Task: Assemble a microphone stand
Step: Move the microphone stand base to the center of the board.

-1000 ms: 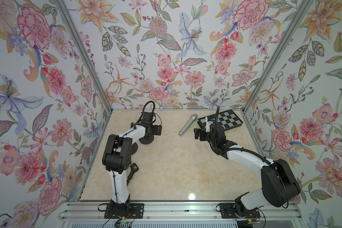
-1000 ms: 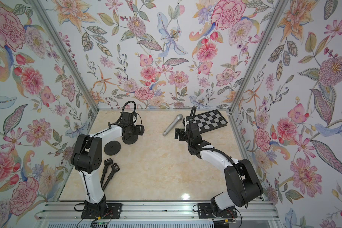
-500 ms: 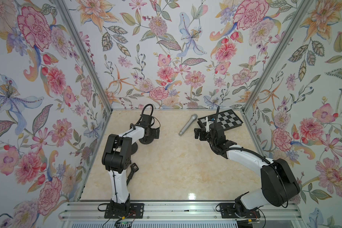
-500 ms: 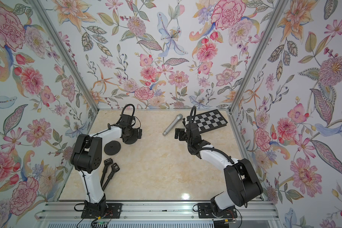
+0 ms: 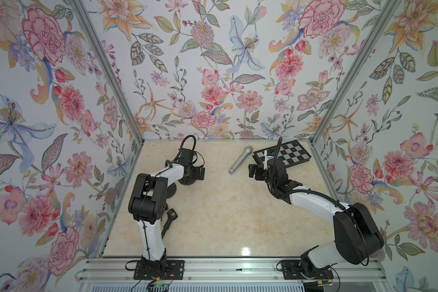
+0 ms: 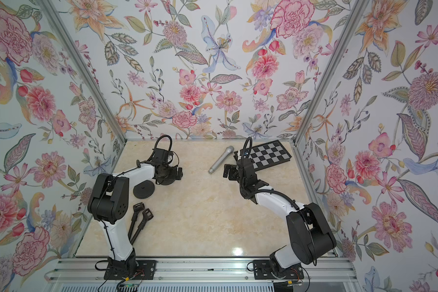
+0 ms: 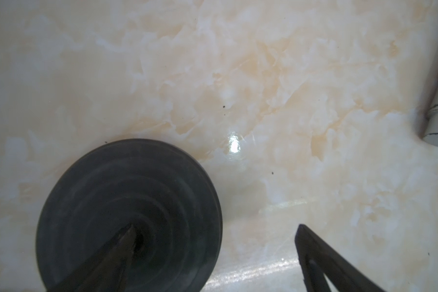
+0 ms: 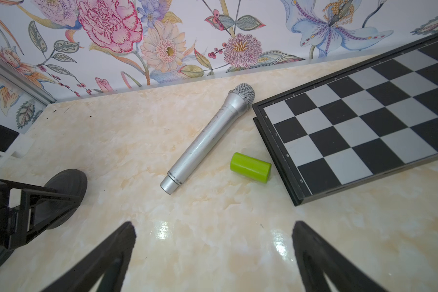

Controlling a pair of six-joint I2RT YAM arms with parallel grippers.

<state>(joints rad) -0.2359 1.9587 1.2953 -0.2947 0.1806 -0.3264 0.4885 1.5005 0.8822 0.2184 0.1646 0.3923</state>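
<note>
A silver microphone (image 5: 240, 159) lies flat at the far middle of the table, its mesh head pointing far-right. At the far left a black disc (image 6: 144, 189) with a centre hole lies flat. A second disc (image 7: 129, 215), ringed with concentric ridges, sits just beside it, farther right. Two black rods (image 6: 147, 215) with clip-like ends lie side by side at the near left.

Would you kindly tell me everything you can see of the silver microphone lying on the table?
The microphone is a silver, metallic-looking handheld with a rounded mesh head, a tapering scuffed body and a flat tail end. It lies flat and unheld on the marble-patterned table, head beside the chessboard corner; contact there is unclear. A green cylinder lies close beside it, apart.
</note>
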